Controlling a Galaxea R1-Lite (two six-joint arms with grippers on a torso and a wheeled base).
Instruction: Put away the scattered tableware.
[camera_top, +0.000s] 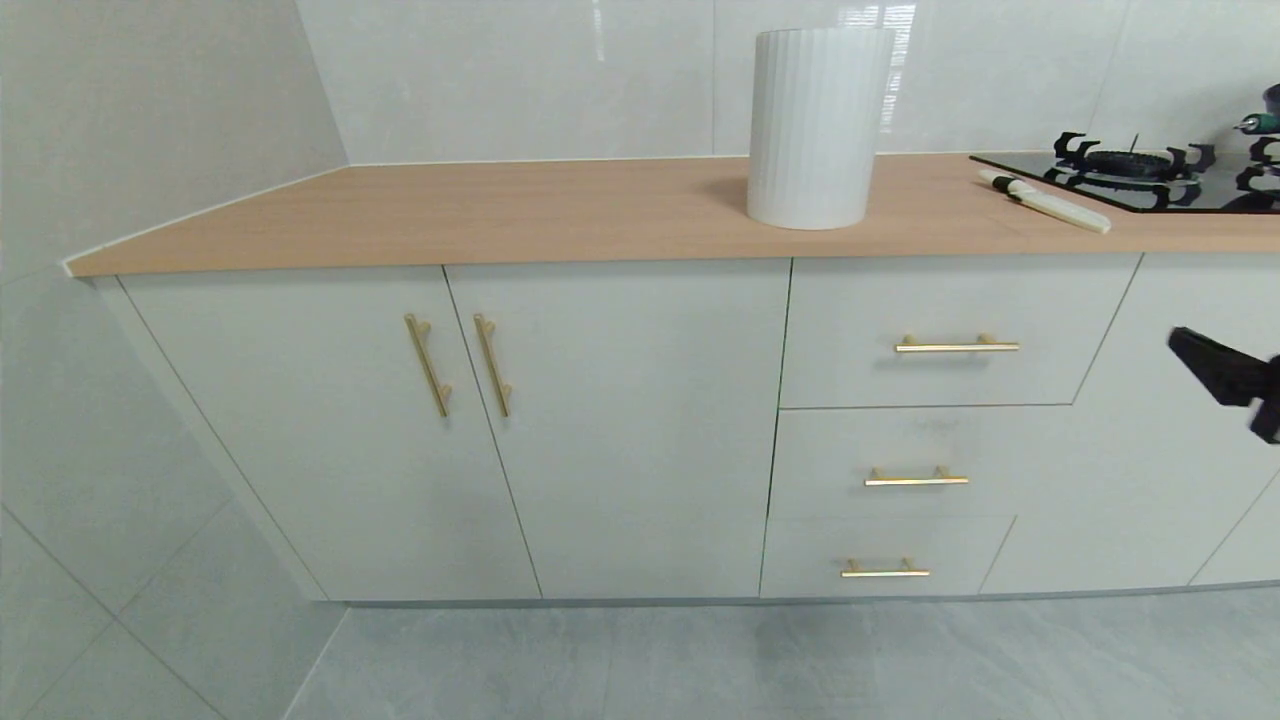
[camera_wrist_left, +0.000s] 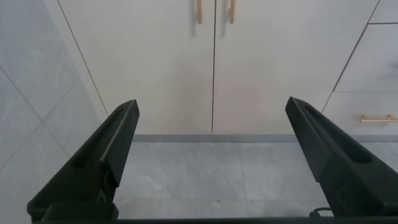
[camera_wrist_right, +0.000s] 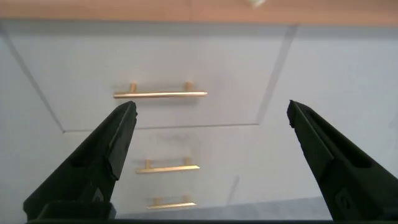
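A long white utensil with a black band (camera_top: 1045, 200) lies on the wooden countertop (camera_top: 500, 215), just in front of the stove. A tall white ribbed container (camera_top: 812, 125) stands upright on the counter to its left. My right gripper (camera_top: 1225, 378) hangs open in front of the cabinet face, below the counter and right of the drawers. In the right wrist view it (camera_wrist_right: 210, 112) faces the top drawer handle (camera_wrist_right: 160, 94) with nothing between the fingers. My left gripper (camera_wrist_left: 211, 106) is open and empty, low near the floor, facing the double cabinet doors (camera_wrist_left: 214, 62).
A black gas stove (camera_top: 1150, 175) sits at the counter's right end. Three drawers with gold handles (camera_top: 957, 346) are stacked below the counter, all closed. The two doors with gold handles (camera_top: 460, 365) are closed too. Tiled walls bound the left side, above a grey floor (camera_top: 640, 660).
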